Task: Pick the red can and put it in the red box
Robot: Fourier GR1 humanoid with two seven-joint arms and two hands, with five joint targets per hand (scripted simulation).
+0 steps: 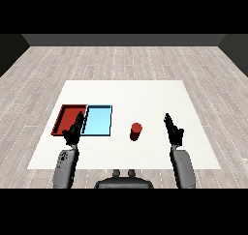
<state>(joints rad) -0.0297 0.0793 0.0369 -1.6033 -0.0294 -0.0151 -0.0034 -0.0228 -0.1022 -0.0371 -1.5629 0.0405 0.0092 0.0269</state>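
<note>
A red can [136, 131] stands upright on the white table [145, 98], right of the trays. The red tray [68, 119] lies at the left, with the light blue tray [99, 120] beside it on its right. My right hand [173, 130] hovers to the right of the can, apart from it, fingers straight and holding nothing. My left hand [73, 132] hangs over the front right corner of the red tray, fingers relaxed, holding nothing, and hides part of that tray's rim.
Both trays hold nothing that I can see. The table's front edge runs under the middle of my forearms. Grey wooden floor surrounds the table.
</note>
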